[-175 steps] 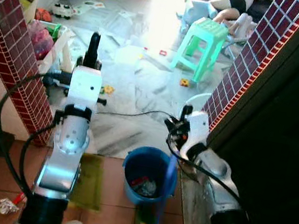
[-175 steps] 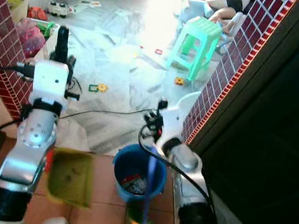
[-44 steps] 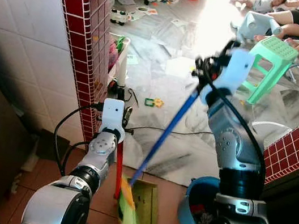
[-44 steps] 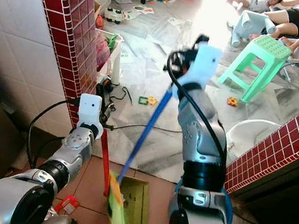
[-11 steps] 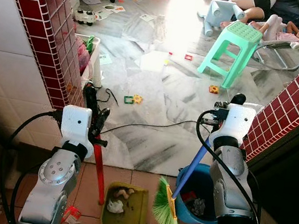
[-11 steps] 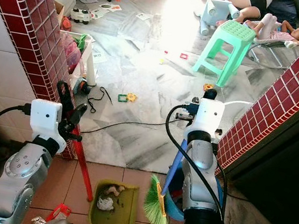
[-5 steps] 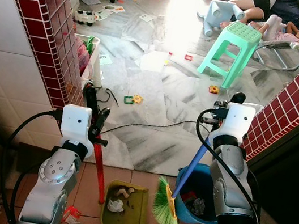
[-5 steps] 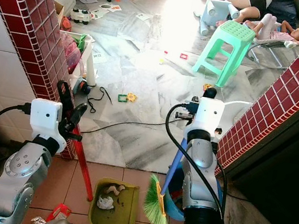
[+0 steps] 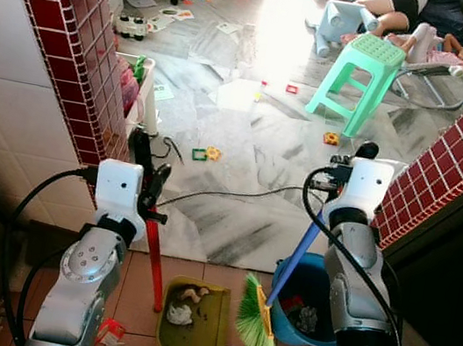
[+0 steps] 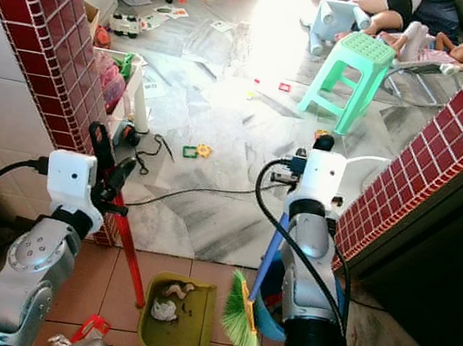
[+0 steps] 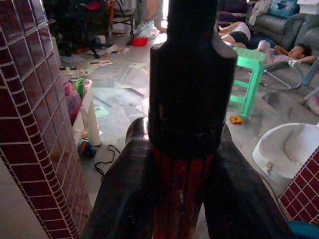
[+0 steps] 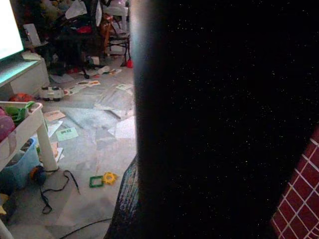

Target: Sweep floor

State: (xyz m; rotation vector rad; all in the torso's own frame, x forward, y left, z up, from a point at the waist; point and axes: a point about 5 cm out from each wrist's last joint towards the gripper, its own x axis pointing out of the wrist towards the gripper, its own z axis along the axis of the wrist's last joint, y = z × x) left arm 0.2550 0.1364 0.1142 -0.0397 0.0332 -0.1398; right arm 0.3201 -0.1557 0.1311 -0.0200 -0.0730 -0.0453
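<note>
Two tools in play, both low at the feet: green dustpan (image 9: 196,313) flat on the terracotta floor (image 9: 148,270), crumpled white scraps (image 9: 180,313) already lying inside it, green-bristled broom (image 9: 258,324) hanging just beside its right edge. Gathering looks unfinished; moving the pan and broom to the litter still on the floor judged to be the step in hand. Next move calls for taking the pan left along the floor by its red handle (image 9: 154,264) to the remaining litter, with the broom head kept clear of the path. Left gripper (image 9: 146,185) pinching that red handle near its top; from the left wrist camera, black fingers (image 11: 124,199) pressed on either side of the red shaft, a closeness not legible from the head. Right gripper (image 9: 339,178) up on the blue broom pole (image 9: 296,259); finger state there: cannot tell, the right wrist camera mostly dark behind the pole. Farther out, a black cable (image 9: 228,195) across the marble, small toys (image 9: 205,153), a green stool (image 9: 360,76), and a person (image 9: 402,6) lying on the floor.
</note>
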